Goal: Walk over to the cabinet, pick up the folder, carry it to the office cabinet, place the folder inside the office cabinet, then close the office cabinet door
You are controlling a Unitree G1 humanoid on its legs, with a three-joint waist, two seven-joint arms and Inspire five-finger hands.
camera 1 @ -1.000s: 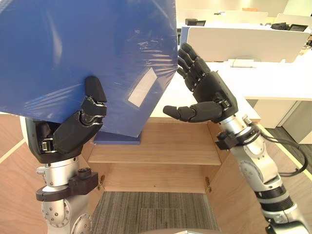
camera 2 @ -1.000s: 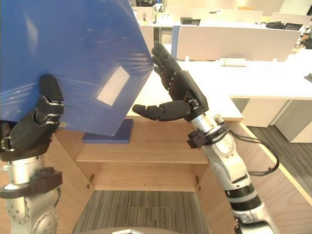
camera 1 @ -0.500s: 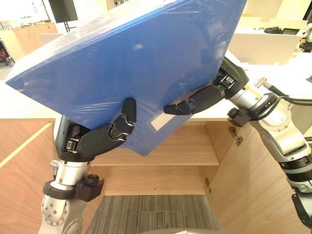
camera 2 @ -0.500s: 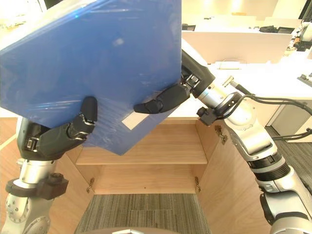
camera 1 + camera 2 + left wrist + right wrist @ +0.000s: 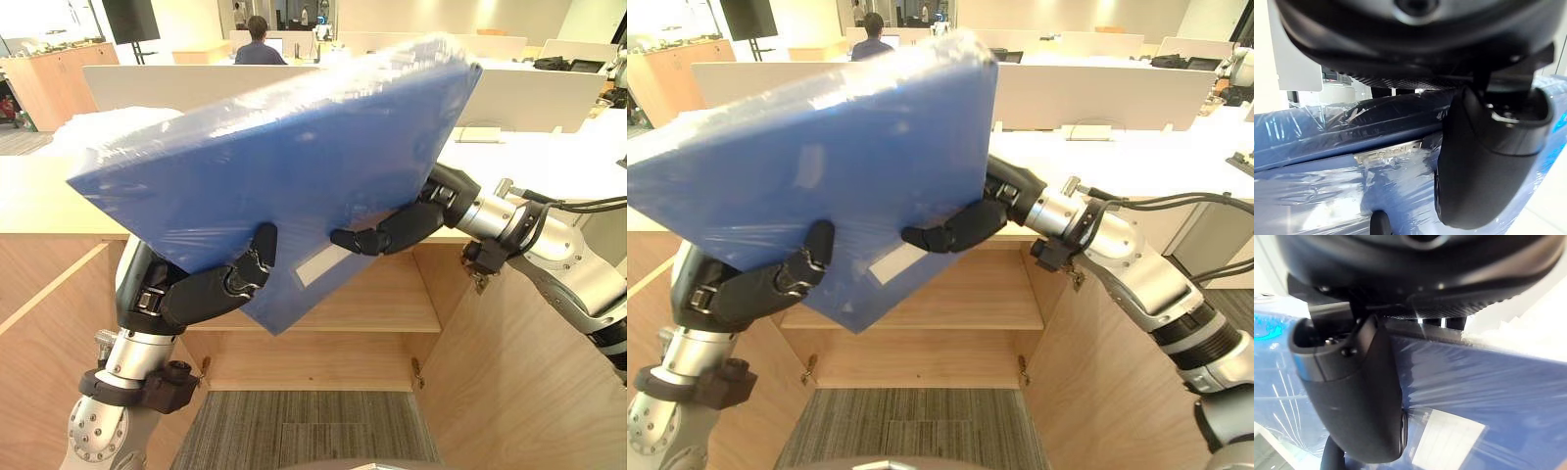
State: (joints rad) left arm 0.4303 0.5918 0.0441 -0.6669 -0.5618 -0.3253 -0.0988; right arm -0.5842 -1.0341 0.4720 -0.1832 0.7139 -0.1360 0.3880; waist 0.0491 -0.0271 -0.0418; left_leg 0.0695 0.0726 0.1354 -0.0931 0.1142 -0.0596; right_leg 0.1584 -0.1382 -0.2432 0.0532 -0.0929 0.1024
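Above wood cabinet, film-wrapped flat blue folder

A folder hangs tilted before an open cabinet, left hand at its lower left, right hand at its right edge. The cabinet's shelf lies below it; a counter and a person sit behind.

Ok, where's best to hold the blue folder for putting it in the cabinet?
Probably by its lower edge, one hand from each side, thumb on the near face, as left hand and right hand grip now: the folder is broad, flat, film-wrapped and tilted.
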